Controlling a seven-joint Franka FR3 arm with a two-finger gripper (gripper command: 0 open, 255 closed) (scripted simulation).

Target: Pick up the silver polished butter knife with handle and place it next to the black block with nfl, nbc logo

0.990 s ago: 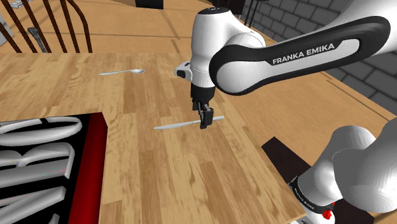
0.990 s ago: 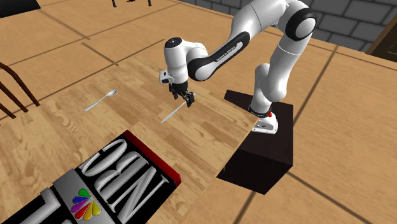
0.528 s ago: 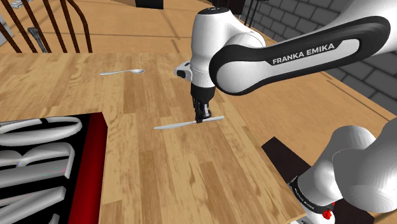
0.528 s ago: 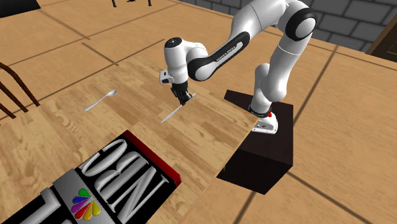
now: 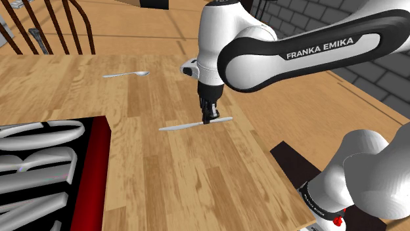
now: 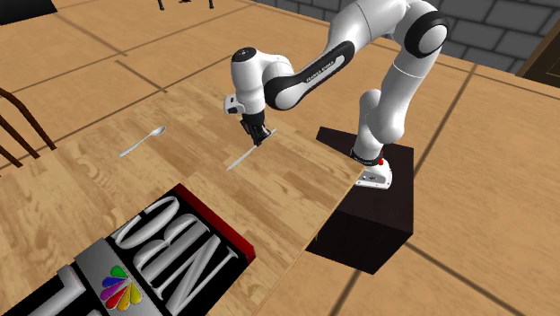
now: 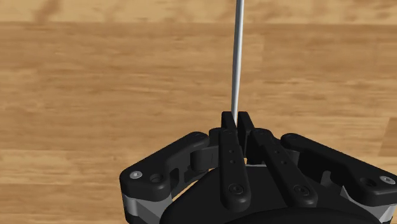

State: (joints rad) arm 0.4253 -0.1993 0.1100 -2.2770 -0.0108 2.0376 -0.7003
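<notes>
Wooden table (image 5: 171, 180): one knife (image 5: 184, 127), one spoon (image 5: 126, 75)

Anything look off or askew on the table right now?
Nothing spilled or damaged. One oddity: the gripper is shut on the butter knife a little off its middle, so most of its length sticks out to one side. The spoon lies flat.

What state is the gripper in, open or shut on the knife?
Shut on the knife. In the wrist view the gripper has its fingers clasping the thin silver knife between them, with no gap showing.
</notes>
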